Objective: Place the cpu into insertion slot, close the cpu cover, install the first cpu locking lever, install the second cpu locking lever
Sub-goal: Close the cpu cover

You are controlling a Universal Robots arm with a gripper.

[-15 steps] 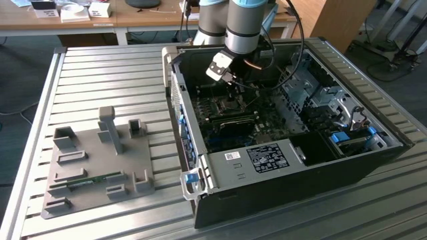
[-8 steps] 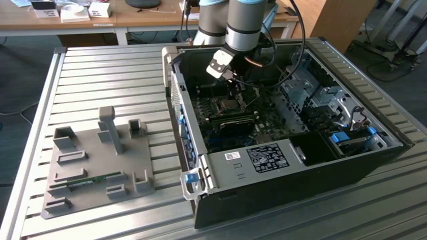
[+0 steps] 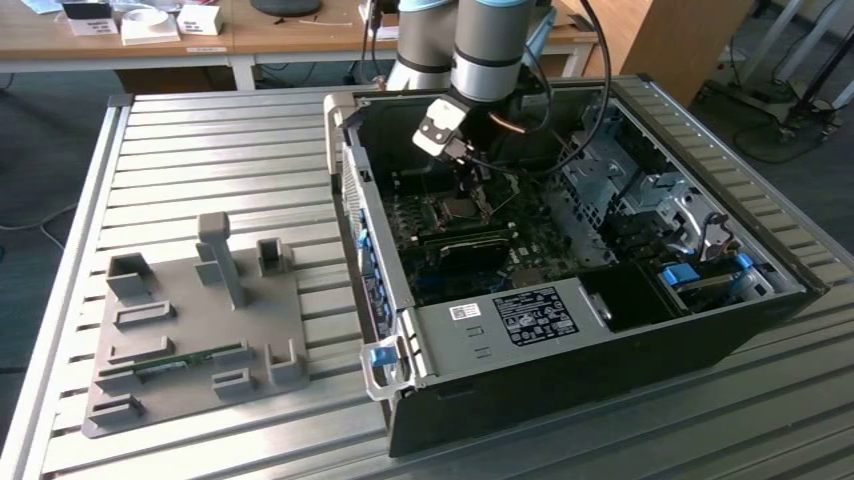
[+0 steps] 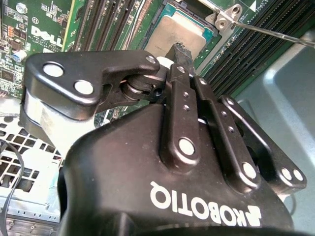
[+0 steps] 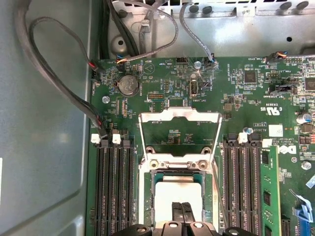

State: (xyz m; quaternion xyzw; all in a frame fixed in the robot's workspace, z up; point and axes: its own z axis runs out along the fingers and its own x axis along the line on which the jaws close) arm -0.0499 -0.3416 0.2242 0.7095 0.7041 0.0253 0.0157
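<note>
Closed pincer (image 5: 182,207) over the cpu (image 5: 172,189); cpu cover (image 5: 179,114) open; memory slots (image 5: 114,191) flanking.

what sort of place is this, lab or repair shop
Probably a robotics lab or workshop: a robot arm reaches into an open computer case on a ribbed metal table, with wooden desks behind.

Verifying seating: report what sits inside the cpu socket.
The cpu lies in the socket, the cpu cover open. The gripper hides part of the cpu; anything beneath it is covered.
</note>
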